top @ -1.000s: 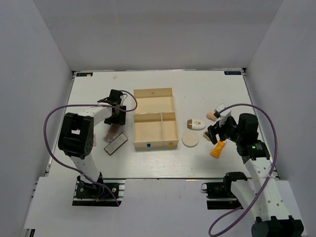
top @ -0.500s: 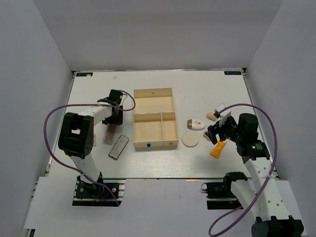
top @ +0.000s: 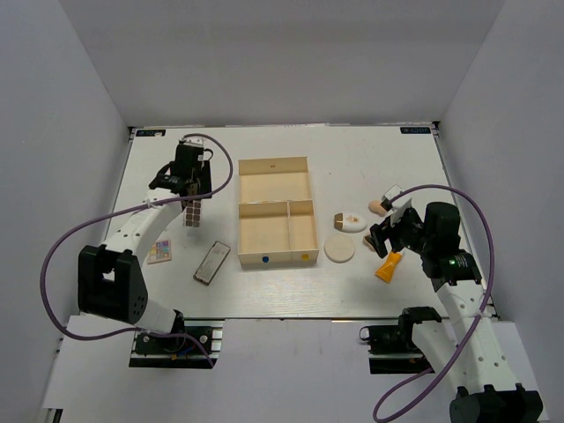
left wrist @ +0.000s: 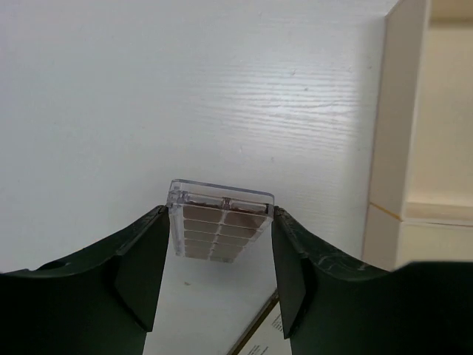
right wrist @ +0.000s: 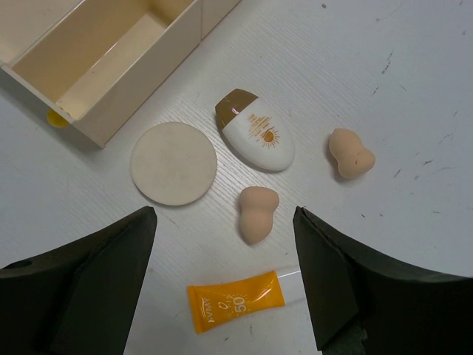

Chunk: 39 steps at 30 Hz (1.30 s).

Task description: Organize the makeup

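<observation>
1. Brownish palette (left wrist: 222, 231) is pinched across its width by the left arm's fingers (left wrist: 148, 259). It seems to be lifted off the tabletop (left wrist: 148, 89), just left of the cream tray (top: 282, 257). Only one end is held, so a jolt could let the smooth clear case pivot or slip out.
2. If it is carried low, its free end could catch the tray's wall and shove the tray or lever the palette loose.
3. Multicoloured palette (top: 160, 251) and a grey flat case (top: 211, 263) lie on the tabletop nearer the arm bases; a dropped palette might land on them.
4. Right arm's fingers (right wrist: 96, 281) are spread wide and hold nothing, above the round puff (right wrist: 174, 163), white oval bottle (right wrist: 260, 140), peach sponges (right wrist: 256, 213) and orange tube (right wrist: 235, 299). These lie close together — closing on one may nudge a neighbour, and the sponges would likely roll.
</observation>
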Motion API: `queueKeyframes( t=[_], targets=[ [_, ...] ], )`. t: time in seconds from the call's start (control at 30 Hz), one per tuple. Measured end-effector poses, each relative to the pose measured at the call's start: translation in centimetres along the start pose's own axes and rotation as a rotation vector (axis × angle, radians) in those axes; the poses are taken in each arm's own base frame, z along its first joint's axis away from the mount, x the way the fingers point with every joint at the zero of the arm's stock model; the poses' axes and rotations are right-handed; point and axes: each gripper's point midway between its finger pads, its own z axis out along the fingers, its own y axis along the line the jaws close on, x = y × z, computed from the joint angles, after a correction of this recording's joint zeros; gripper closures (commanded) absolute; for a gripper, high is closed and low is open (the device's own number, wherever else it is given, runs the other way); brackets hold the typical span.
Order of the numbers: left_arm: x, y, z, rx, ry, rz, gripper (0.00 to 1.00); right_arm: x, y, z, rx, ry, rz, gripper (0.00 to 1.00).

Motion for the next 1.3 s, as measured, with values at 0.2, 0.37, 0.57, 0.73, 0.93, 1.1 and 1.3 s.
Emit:
queueKeyframes(
  t=[0.2, 0.37, 0.57, 0.73, 0.93, 1.1, 1.3],
  targets=[
    [-1.6, -1.1, -0.6, 0.065, -0.034, -0.011, 0.95, 0.0, 0.1, 0.0, -0.003, 0.0, -0.002, 0.2],
    [-2.0, -2.8, -1.0, 0.161, -0.044, -0.025, 0.95, 0.0, 0.1, 0.0, -0.004, 0.0, -0.002, 0.2],
    [-5.9, -6.0, -3.2, 0.35, -0.131, -0.082, 0.95, 0.0, 0.1, 0.0, -0.003, 0.0, -0.002, 0.2],
    [-8.9, -7.8, -5.3, 0.458, -0.207, -0.106, 0.95, 0.0, 0.1, 0.0, -0.003, 0.001, -0.003, 0.2],
    [-10.1, -9.4, -6.2, 0.554, -0.253, -0.131, 0.95, 0.0, 0.2, 0.1, -0.006, 0.001, -0.005, 0.2],
    [-9.8, -11.0, -6.1, 0.643, -0.27, -0.182, 0.95, 0.1, 0.2, 0.2, -0.007, 0.006, -0.003, 0.2],
    [-9.5, -13.1, -5.5, 0.702, -0.28, -0.226, 0.93, 0.1, 0.3, 0.2, -0.009, 0.007, -0.005, 0.2]
  ],
)
